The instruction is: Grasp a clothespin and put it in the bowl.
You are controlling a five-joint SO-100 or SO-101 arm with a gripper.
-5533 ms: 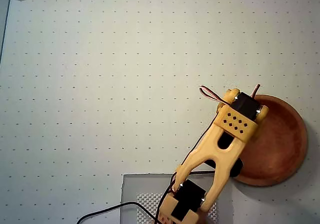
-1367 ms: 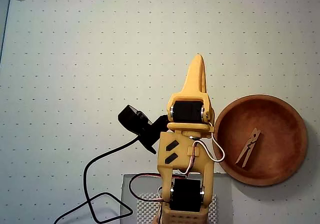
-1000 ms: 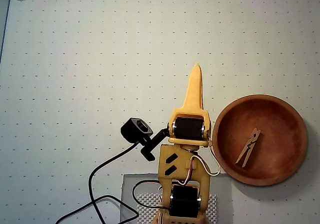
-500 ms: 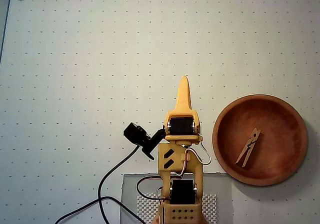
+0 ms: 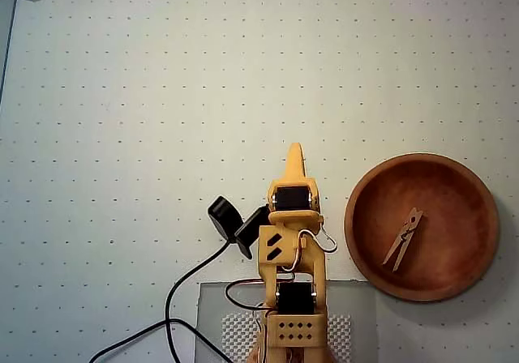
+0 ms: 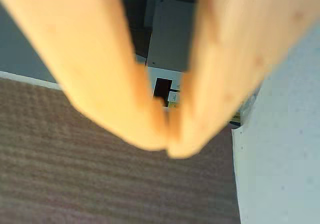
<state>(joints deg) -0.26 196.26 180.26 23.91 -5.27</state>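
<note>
The reddish-brown wooden bowl (image 5: 422, 226) sits on the white dotted table at the right of the overhead view. A light-tan wooden clothespin (image 5: 403, 239) lies inside it, slanted, near the middle. My yellow gripper (image 5: 295, 154) points up the overhead view, left of the bowl and well apart from it. In the wrist view its two orange fingers (image 6: 115, 84) fill the frame and meet at the tips (image 6: 168, 149), holding nothing. The bowl and clothespin do not show in the wrist view.
The arm's base (image 5: 295, 330) stands on a grey mat (image 5: 357, 306) at the bottom edge. A black camera (image 5: 227, 217) and black cable (image 5: 174, 314) lie left of the arm. The wrist view shows brown floor (image 6: 100, 184) and the table's edge (image 6: 280, 174).
</note>
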